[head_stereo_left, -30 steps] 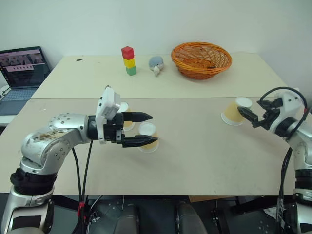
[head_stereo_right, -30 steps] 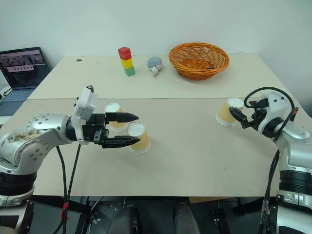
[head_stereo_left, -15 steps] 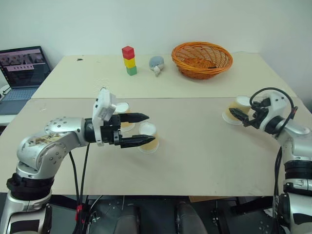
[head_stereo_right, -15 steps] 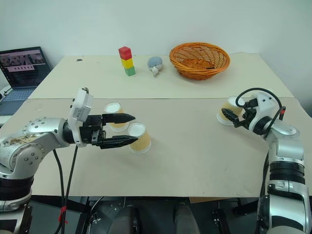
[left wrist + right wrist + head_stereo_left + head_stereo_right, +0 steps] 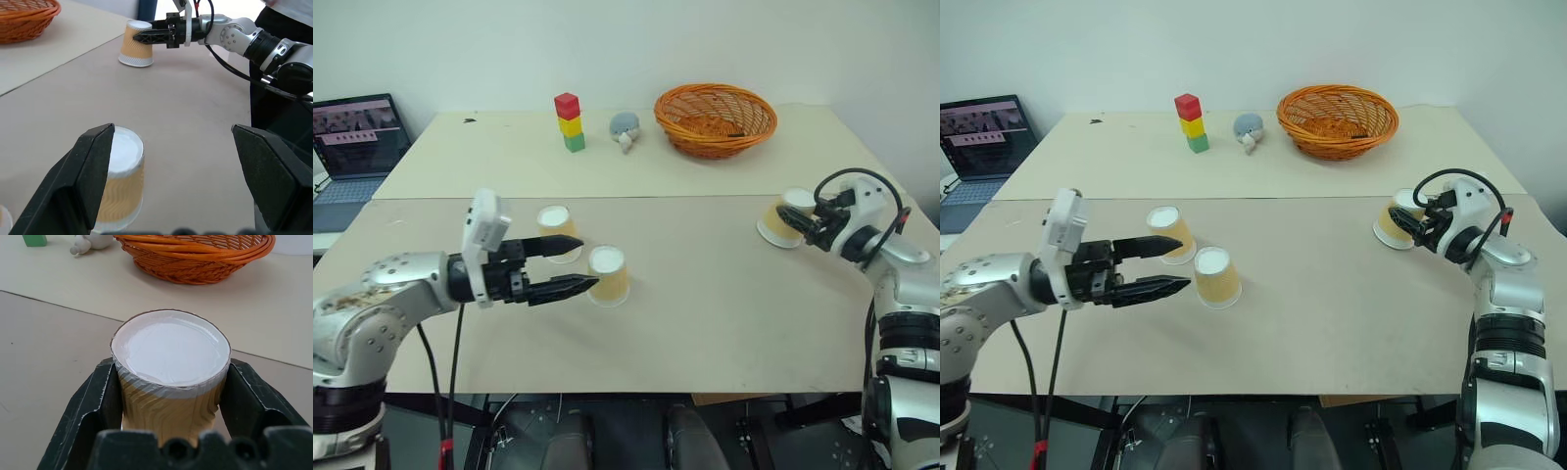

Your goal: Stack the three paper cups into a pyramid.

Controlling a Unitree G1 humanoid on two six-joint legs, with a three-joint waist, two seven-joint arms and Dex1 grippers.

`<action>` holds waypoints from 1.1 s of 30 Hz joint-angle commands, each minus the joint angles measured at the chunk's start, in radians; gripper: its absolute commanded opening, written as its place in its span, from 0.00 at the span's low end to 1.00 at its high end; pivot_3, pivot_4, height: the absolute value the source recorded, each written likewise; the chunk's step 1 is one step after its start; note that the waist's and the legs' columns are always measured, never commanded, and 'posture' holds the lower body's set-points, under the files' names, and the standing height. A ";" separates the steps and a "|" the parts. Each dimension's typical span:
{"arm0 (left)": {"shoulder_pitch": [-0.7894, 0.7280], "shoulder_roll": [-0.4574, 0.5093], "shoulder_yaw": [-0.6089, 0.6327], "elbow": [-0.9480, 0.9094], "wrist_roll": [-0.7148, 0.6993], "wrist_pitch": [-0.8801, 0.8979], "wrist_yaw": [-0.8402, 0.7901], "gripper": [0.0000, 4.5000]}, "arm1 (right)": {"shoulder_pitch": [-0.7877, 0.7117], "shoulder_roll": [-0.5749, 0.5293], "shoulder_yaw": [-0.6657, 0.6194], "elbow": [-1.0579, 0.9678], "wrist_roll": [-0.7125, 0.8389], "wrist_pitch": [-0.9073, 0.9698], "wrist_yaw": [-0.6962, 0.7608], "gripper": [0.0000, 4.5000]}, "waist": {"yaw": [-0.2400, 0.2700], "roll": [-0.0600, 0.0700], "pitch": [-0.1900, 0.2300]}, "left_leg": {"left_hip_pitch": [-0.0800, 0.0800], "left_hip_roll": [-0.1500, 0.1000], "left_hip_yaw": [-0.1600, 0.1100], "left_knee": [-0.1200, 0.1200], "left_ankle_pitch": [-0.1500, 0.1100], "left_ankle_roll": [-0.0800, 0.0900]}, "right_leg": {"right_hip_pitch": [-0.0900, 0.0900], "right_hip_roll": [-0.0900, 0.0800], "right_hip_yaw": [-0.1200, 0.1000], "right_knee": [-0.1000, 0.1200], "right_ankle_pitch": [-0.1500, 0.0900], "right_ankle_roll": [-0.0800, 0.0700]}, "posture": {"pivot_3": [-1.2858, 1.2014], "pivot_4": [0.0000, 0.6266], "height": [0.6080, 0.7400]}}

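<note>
Right wrist view, right gripper [image 5: 171,426] clamping upturned cup [image 5: 171,382], left gripper [image 5: 568,265] wide.

White wall [image 5: 607,39]; two beige tables [image 5: 705,323] pushed together; laptop [image 5: 352,147] at left.

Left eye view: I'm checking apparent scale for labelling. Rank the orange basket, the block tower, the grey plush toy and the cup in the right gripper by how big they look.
1. Orange basket, clearly largest.
2. Block tower.
3. Cup in the right gripper and grey plush toy: the cup looks bigger of the two, and it sits nearer the camera.
</note>
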 commanded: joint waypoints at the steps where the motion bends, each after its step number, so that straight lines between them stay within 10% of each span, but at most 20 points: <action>1: 0.096 0.050 0.144 -0.009 -0.049 0.014 -0.040 0.91 | -0.034 -0.004 -0.005 -0.210 0.135 0.111 0.120 0.56 | -0.008 0.001 0.001 | -0.001 0.000 0.000 0.000 0.000 0.000 | 0.000 0.000 0.000 0.000 0.000 0.000 | 0.52 0.24 0.16; 8: 0.194 0.056 0.186 -0.021 -0.036 -0.010 -0.047 0.91 | 0.088 -0.074 0.141 -0.573 0.296 0.293 0.431 0.56 | -0.006 0.002 0.002 | 0.001 0.000 -0.002 -0.002 0.000 0.000 | 0.002 0.000 -0.004 -0.005 0.000 0.000 | 0.52 0.24 0.16; 33: 0.200 0.034 0.171 -0.062 -0.066 -0.030 0.004 0.91 | -0.006 0.152 0.366 -0.512 0.182 0.173 0.485 0.56 | -0.014 0.001 0.003 | 0.000 -0.001 -0.003 -0.002 0.000 -0.001 | 0.002 -0.001 -0.003 -0.004 0.000 -0.001 | 0.52 0.24 0.16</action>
